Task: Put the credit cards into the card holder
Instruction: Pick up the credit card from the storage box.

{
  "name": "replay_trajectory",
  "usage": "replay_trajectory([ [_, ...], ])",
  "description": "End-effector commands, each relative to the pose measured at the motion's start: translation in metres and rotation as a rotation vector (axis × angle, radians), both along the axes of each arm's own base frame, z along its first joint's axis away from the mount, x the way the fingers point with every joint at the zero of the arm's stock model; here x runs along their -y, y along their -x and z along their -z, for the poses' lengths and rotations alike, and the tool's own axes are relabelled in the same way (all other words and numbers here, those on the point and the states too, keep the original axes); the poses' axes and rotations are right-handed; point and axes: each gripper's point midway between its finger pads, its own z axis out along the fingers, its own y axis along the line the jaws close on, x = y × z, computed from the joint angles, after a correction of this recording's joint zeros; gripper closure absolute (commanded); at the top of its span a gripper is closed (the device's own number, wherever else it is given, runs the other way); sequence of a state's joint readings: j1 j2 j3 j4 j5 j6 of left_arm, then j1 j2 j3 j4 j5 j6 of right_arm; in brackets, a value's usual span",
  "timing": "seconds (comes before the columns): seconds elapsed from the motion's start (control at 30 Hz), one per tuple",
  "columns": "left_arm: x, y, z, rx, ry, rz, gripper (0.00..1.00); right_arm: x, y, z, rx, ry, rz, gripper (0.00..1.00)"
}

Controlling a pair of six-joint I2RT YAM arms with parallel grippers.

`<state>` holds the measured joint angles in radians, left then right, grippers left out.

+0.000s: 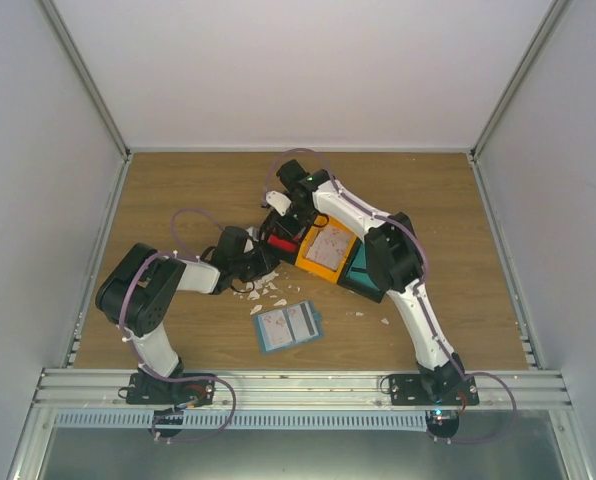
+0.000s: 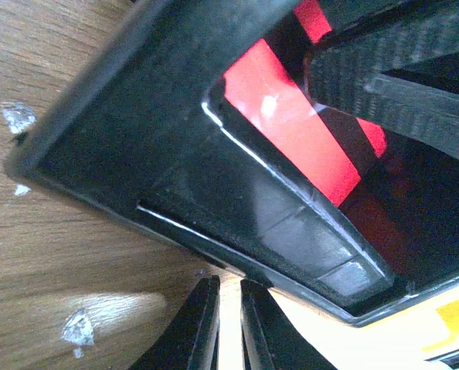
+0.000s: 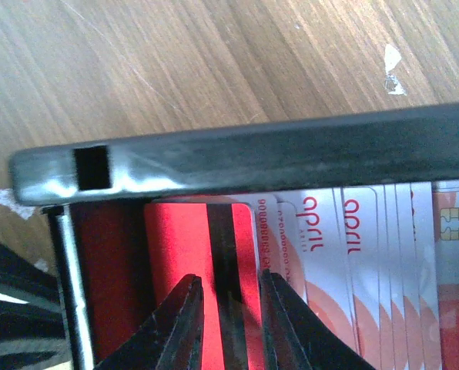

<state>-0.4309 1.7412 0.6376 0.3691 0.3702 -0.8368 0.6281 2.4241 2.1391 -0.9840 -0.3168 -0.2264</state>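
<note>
The card holder (image 1: 288,325) lies spread open on the wood in front of both arms, its pale inner pockets facing up. A red credit card (image 3: 175,254) with a dark stripe lies in the end compartment of the black bin (image 3: 252,154), beside a fan of white credit cards (image 3: 368,254) with red print. My right gripper (image 3: 231,297) hangs over the red card with its jaws a little apart, astride the stripe. My left gripper (image 2: 228,281) is shut to a thin slit, with its tips against the bin's outer wall (image 2: 214,231). The red card (image 2: 291,116) also shows there.
The black-and-orange row of bins (image 1: 300,258) sits mid-table, with a white printed card (image 1: 328,248) on top and a teal block (image 1: 358,262) at its right end. Small white scraps (image 1: 268,290) litter the wood by the left gripper (image 1: 261,262). The right gripper (image 1: 278,225) reaches in from the far side.
</note>
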Motion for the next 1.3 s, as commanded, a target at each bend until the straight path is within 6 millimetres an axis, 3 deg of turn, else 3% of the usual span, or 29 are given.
replay_trajectory([
  [0.0, 0.008, -0.024, -0.027, 0.123, 0.034, 0.006, 0.87, -0.004, 0.018, -0.022, -0.042, -0.042, -0.008, 0.77],
  [0.2, 0.009, -0.025, -0.028, 0.122, 0.037, 0.008, 0.87, -0.006, 0.025, -0.033, -0.038, -0.074, -0.021, 0.74],
  [0.8, 0.007, -0.025, -0.032, 0.128, 0.029, -0.001, 0.87, -0.003, 0.042, -0.033, -0.045, -0.073, -0.031, 0.7],
  [1.27, 0.006, -0.021, -0.036, 0.137, 0.032, 0.005, 0.87, -0.009, 0.042, -0.016, -0.032, -0.024, -0.011, 0.69],
])
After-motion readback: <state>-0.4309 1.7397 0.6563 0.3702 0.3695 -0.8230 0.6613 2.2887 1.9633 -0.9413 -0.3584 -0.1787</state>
